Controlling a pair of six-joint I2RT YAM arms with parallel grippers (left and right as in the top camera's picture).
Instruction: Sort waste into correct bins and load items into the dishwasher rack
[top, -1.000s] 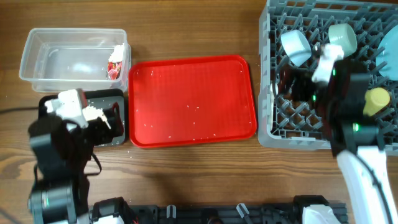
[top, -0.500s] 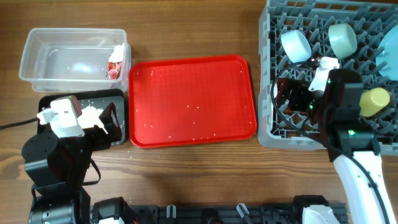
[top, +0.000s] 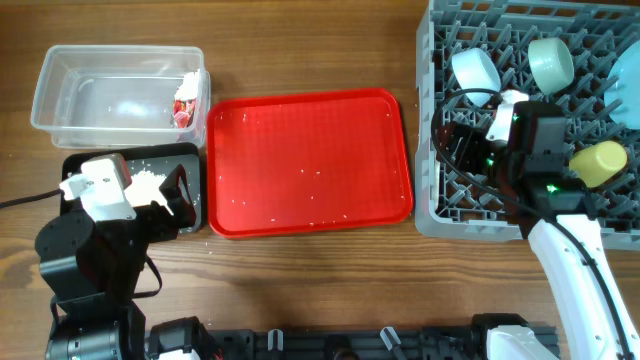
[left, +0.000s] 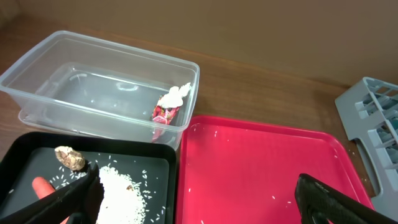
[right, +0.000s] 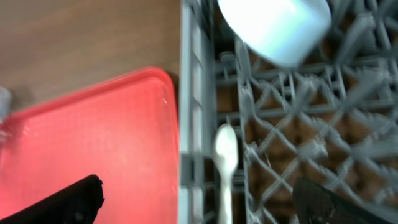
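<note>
The clear tub (top: 120, 88) holds the red-and-white wrapper (top: 184, 106), also seen in the left wrist view (left: 166, 109). The black tray (left: 149, 167) holds white rice (left: 121, 190), the beige lump (left: 69, 157) and the carrot (left: 43, 186). My left gripper (left: 196, 202) is open and empty over the edge between black tray and red tray. The grey rack (top: 445, 215) holds two bowls (top: 475, 72) (top: 550, 62), a plate (top: 626, 95), the yellow cup (top: 598, 162) and the white spoon (right: 225, 163). My right gripper (right: 199, 205) is open above the spoon at the rack's left edge.
The flat red serving tray (top: 310, 160) lies in the middle with a few rice grains on it. The left arm (top: 95, 250) covers part of the black tray. The wooden table (top: 300, 50) shows behind the tray.
The left arm rose a little and then stayed still. The right gripper shifted a little left over the rack, uncovering more of the yellow cup.
</note>
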